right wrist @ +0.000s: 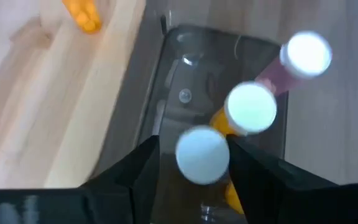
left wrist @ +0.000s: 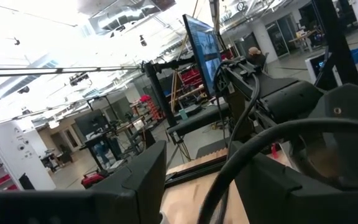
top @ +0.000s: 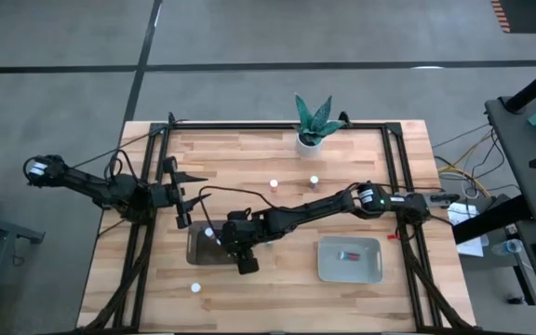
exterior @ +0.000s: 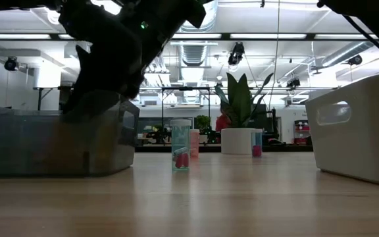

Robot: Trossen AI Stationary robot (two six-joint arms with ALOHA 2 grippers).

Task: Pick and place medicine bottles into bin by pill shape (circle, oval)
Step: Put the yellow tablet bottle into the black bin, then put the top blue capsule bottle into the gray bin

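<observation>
The right hand (top: pixel 242 256) is held over the dark bin (top: pixel 196 249). One medicine bottle (right wrist: pixel 202 155) with a round white cap is seen right under that hand, above the inside of the dark bin. It cannot be told if the bottle is pinched or let go. Two more bottles (right wrist: pixel 250 107) are lying inside the dark bin, close to each other. Two bottles (top: pixel 274 183) are standing on the tabletop (top: pixel 361 167) past the dark bin, toward the plant pot (top: pixel 309 141). One more (top: pixel 194 288) is standing on the near side of the dark bin. The pale bin (top: pixel 324 270) is set well apart from the dark bin, and something small is lying in it. The left hand (top: pixel 180 201) is waiting just beside the dark bin, partly open, with nothing in it. The bottles are judged to be very light, hard and smooth, so they may be tipped over or rolled away by a small bump. A bottle is best taken by its round body, just under the cap, with a soft squeeze from both sides. The cap looks wider than the body, so a slip out of the hand may be stopped by it.
</observation>
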